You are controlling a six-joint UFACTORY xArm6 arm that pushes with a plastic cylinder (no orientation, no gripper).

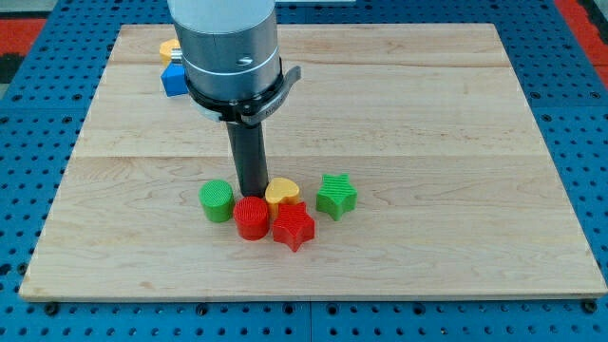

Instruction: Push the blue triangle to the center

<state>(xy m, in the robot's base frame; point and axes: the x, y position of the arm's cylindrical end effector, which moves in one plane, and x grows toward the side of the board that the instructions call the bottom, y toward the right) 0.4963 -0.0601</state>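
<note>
**Rod tip among the blocks near the table's bottom edge**

The table (446,114) is a light wooden board made of joined planks, and it lies on a blue base with many small holes (579,85). At the top corners of the view a little red surface (19,28) shows.

The arm (228,47) comes down from the top edge, left of the middle. It has no gripper, so it holds nothing. My tip (252,193) stands on the board just behind the red cylinder (252,218), between the green cylinder (217,200) and the yellow heart (282,192). I cannot tell if it touches them.

The red star (294,226) lies beside the red cylinder, and the green star (336,196) is near, to the view's right.

The blue block (172,79) is near the top left corner, partly hidden by the arm, so its shape is not clear. A yellow block (169,49) is just behind it.
</note>
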